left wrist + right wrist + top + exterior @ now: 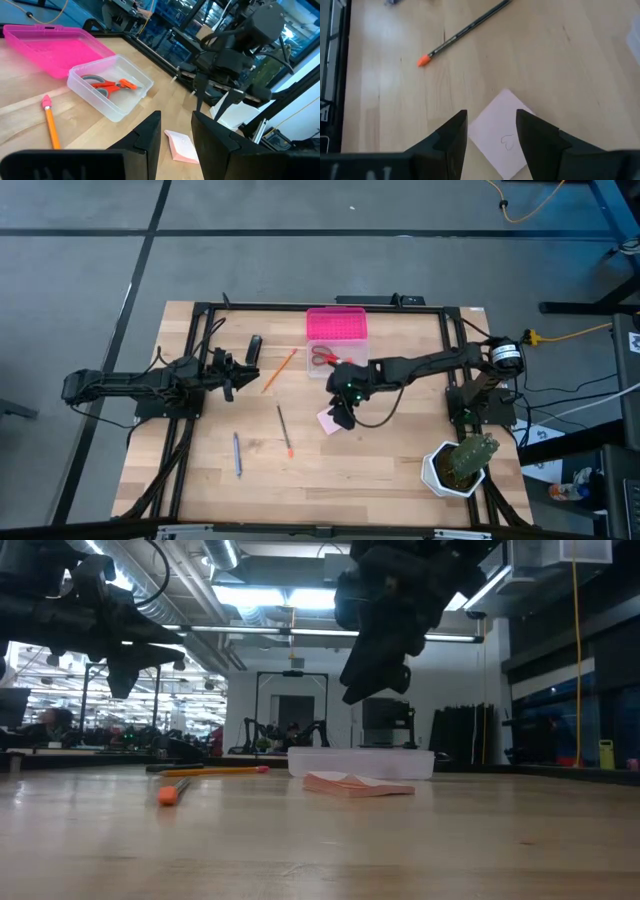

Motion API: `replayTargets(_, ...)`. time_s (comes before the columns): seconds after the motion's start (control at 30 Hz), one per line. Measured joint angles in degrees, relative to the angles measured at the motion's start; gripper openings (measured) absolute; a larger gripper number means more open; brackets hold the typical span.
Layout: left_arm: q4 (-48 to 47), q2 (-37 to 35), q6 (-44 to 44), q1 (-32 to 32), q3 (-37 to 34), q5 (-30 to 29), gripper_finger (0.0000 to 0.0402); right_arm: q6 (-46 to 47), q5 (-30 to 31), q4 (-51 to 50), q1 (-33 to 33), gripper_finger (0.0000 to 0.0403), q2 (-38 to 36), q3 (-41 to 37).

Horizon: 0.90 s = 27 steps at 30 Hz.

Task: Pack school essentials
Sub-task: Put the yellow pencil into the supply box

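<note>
The pink square notepad lies flat on the table right of centre. My right gripper hangs open just above it, pointing slantwise down, and the low view shows the fingers clear of the pad. In the right wrist view the pad shows between the two fingers. Red-handled scissors lie inside the clear box, next to its pink lid. The orange pencil, a black oblong item and two slim pens lie loose. My left gripper waits open at the left.
A cactus in a white pot stands at the near right corner. One pen's orange tip points toward the near edge, left of the notepad. A black frame runs along the far edge of the wooden table.
</note>
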Motion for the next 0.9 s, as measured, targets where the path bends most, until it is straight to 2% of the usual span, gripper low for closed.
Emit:
replayTargets(0.5, -0.1, 0.0, 0.0, 0.0, 0.0, 2.0, 0.0103, 0.2, 5.6, 0.0, 0.0, 0.0169, 0.0, 0.0)
replayTargets(0.63, -3.0, 0.0, 7.5, -0.5, 0.6, 0.8, 0.0103, 5.1, 7.0, 0.4, 0.0, 0.0169, 0.0, 0.0)
replayTargets(0.77, -10.3, 1.5, 10.6, -1.4, 8.1, -1.9, 0.0103, 7.6, 5.2, 0.4, 0.0, 0.0169, 0.0, 0.0)
replayTargets(0.9, -21.6, 7.3, 11.7, -2.3, 16.9, -5.5, 0.0103, 6.8, 5.5, 0.4, -0.1, 0.0169, 0.0, 0.0)
